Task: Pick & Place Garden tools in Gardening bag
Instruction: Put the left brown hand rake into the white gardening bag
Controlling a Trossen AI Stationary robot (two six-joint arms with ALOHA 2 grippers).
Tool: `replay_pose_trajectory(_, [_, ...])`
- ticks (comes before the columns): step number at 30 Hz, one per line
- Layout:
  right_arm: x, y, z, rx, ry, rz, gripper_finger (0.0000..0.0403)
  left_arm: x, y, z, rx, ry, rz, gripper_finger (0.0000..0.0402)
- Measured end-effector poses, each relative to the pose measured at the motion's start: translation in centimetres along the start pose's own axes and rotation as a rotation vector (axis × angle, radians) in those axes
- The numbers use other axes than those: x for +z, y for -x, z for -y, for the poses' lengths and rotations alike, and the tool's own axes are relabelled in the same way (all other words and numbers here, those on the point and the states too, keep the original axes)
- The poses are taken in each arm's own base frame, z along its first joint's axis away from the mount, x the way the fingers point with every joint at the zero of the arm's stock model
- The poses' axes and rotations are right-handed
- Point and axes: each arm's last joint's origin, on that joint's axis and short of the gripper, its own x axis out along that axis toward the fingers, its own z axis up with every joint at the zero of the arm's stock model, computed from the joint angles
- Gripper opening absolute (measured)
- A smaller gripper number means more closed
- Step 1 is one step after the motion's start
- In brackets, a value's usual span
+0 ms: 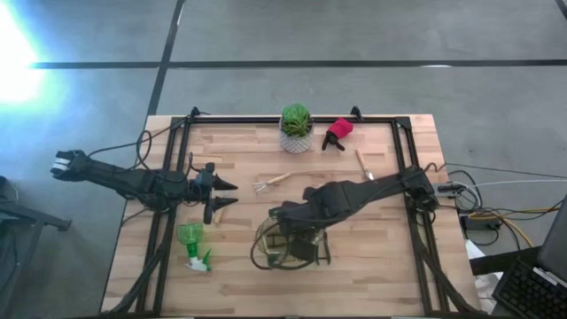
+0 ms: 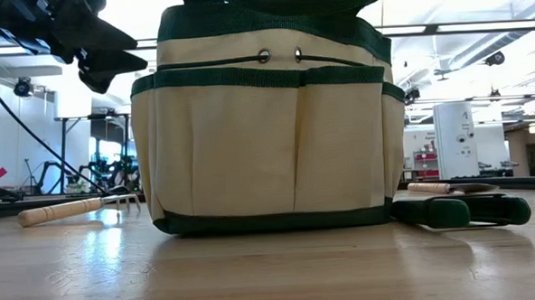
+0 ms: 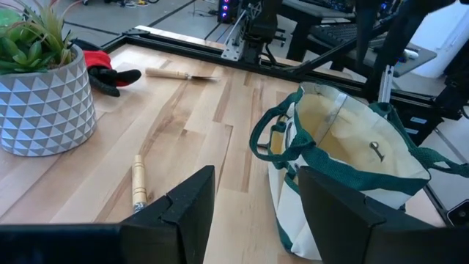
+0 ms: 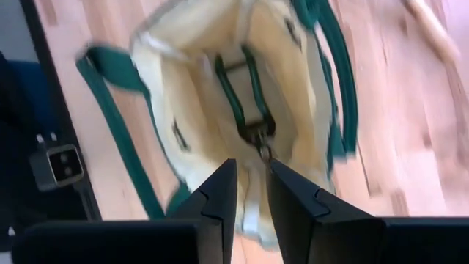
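One gardening bag [image 1: 288, 246] stands on the tabletop [image 1: 381, 266], the right pincer [image 4: 250, 192] over its mouth, fingers nearly together, grasping nothing visible (a pruner [image 4: 253, 117] lies inside). Outside: one fork [image 1: 271, 182], one spray bottle [image 1: 192, 245], one red-and-black sprayer piece [image 1: 338, 132], two other wooden-handled tools [image 1: 363, 164]. The left pincer [image 3: 249, 202] hovers released.

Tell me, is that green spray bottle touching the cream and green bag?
Apart. The high view shows the green spray bottle lying left of the bag, with bare wooden table plainly between them.
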Motion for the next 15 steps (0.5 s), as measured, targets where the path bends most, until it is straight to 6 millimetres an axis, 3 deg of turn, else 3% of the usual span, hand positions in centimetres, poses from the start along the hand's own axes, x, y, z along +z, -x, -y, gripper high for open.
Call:
replay_pose_trajectory(5, [-2.0, 0.7, -0.8, -0.057, -0.013, -0.092, 0.0058, 0.0, 0.0, 0.0, 0.001, -0.001, -0.005, 0.02])
replay_pose_trajectory(15, [-5.3, 1.6, -3.8, -0.096, 0.036, -0.046, 0.004, -0.1, 0.0, 0.0, 0.001, 0.008, -0.006, 0.02])
